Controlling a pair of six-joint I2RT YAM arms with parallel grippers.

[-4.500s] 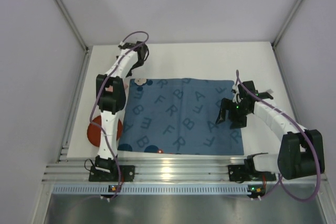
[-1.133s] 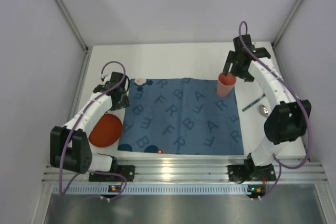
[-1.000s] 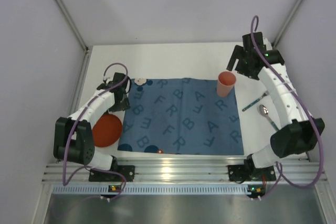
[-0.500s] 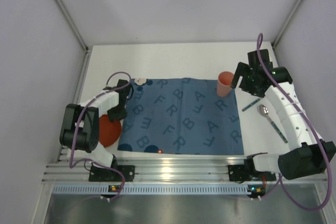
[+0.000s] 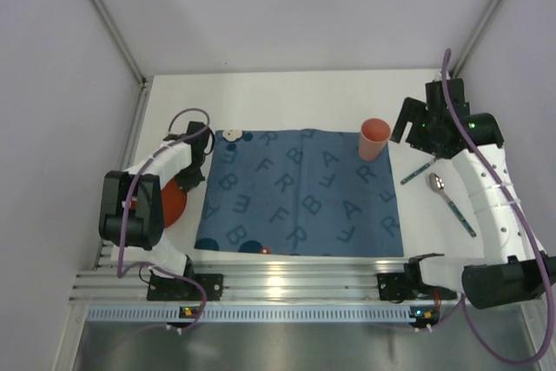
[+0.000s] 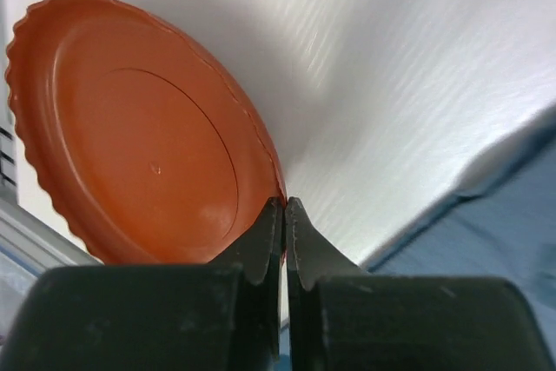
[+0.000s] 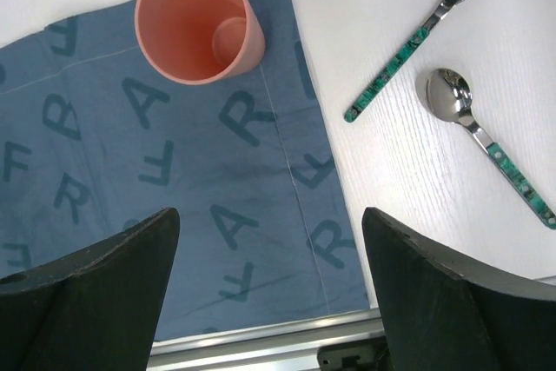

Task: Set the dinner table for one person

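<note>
A red plate (image 5: 173,203) with a scalloped rim is held tilted over the white dinner table (image 5: 295,97) left of the blue letter mat (image 5: 295,193). My left gripper (image 5: 184,185) is shut on the plate's right rim, and the left wrist view shows the plate (image 6: 139,136) pinched at my gripper (image 6: 284,206). A pink cup (image 5: 374,138) stands upright on the mat's far right corner. A fork (image 5: 420,170) and spoon (image 5: 450,202) with green handles lie right of the mat. My right gripper (image 5: 415,128) is open and empty, above and right of the cup (image 7: 195,32).
The right wrist view shows the fork (image 7: 404,49), the spoon (image 7: 486,136), the mat (image 7: 174,180) and my gripper (image 7: 269,215). A small white round thing (image 5: 231,135) sits at the mat's far left corner. The ribbed aluminium rail (image 5: 278,280) runs along the near edge. Walls close in on three sides.
My right arm left the cup standing on the mat and drew back to the right, open. My left gripper came down to the plate's rim and shut on it.
</note>
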